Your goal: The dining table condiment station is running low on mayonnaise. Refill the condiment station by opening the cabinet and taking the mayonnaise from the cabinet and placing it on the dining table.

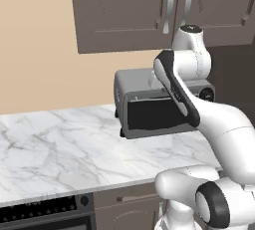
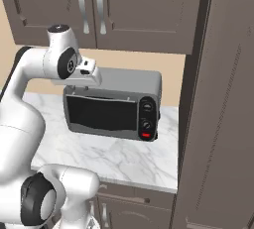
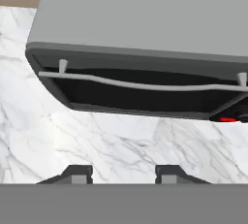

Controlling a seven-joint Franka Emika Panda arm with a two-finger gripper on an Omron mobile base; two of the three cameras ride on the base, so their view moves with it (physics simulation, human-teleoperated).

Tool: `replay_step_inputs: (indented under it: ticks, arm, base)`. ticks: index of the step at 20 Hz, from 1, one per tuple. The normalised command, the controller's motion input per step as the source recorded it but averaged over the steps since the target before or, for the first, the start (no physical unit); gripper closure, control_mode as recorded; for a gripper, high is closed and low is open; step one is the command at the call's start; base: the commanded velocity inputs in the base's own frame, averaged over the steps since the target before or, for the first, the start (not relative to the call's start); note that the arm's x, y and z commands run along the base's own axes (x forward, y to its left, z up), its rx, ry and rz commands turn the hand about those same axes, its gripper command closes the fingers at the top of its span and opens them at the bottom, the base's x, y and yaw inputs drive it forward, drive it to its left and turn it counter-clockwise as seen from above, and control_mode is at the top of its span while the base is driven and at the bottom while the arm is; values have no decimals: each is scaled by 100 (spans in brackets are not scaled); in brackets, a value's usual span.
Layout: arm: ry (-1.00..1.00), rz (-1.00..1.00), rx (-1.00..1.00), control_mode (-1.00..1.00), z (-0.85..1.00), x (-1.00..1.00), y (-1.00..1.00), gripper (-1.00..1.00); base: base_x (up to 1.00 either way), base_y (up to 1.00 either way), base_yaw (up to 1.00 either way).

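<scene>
The cabinet [image 1: 129, 12] hangs on the wall with its doors closed, above a grey toaster oven [image 2: 114, 105] on a marble counter [image 1: 64, 147]. The gripper [image 3: 123, 174] hovers over the counter just in front of the oven, fingers [image 3: 77, 173] apart, holding nothing.

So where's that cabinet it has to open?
The cabinet hangs on the wall straight above the toaster oven, its doors shut and two curved silver handles side by side; the gripper hovers in front of the oven.
</scene>
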Motion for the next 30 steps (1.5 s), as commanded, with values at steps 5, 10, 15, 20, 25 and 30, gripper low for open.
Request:
replay_step_inputs:
  ticks: [5,10,15,20,25,30]
  arm:
    - [-38,0,-2,-100,0,-60,0,-100]
    - [-81,0,-5,-100,35,-98,1,-100]
    - [-56,0,0,-100,82,-47,-4,-100]
    - [-29,-1,1,-100,95,-7,1,-100]
    - [-27,0,0,-100,89,-8,1,-100]
    - [-29,0,0,-100,56,-10,0,-100]
  base:
    - [0,0,0]
    - [0,0,0]
    - [0,0,0]
    - [0,0,0]
    - [0,0,0]
    - [0,0,0]
